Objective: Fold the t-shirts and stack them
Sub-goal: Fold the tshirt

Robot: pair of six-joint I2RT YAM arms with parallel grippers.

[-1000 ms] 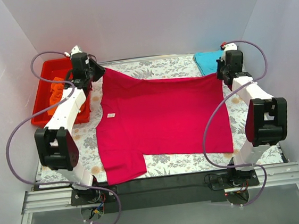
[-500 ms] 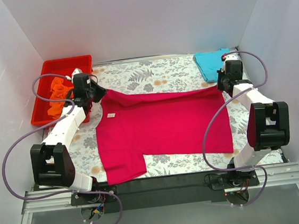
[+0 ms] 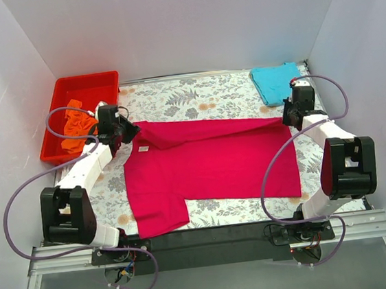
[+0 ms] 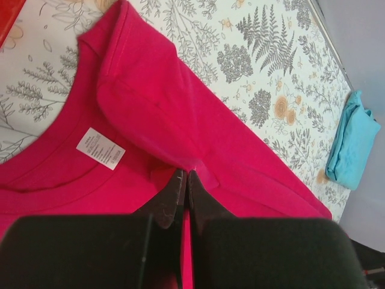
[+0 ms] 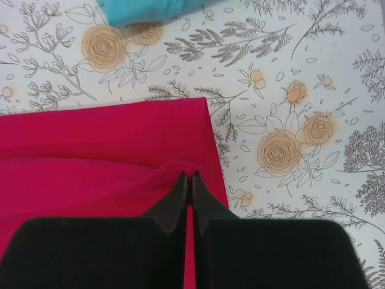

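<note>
The floral-covered bench (image 3: 195, 99) carries the crimson-pink t-shirt (image 3: 208, 160) spread flat across its middle. The shirt's long axis runs from the left edge to the right edge: collar and size label (image 4: 100, 147) to the left, hem to the right, one sleeve trailing toward the near left corner. A red bin (image 3: 82, 79) sits at the far left corner with the orange t-shirt (image 3: 73, 119) crumpled inside. The turquoise t-shirt (image 3: 276, 80) lies folded at the far right corner, well apart from the crimson one.

Each arm is at one end of the crimson shirt's far side. The left gripper (image 4: 185, 174) is pinched closed on a ridge of cloth by the shoulder, where the far sleeve lies doubled over the body. The right gripper (image 5: 187, 176) is likewise clamped on a raised fold near the far hem corner. The bulk of the shirt lies on the near side of both grippers, and the lengthwise fold is already under way, both arms lowering this far strip to lay it down.
</note>
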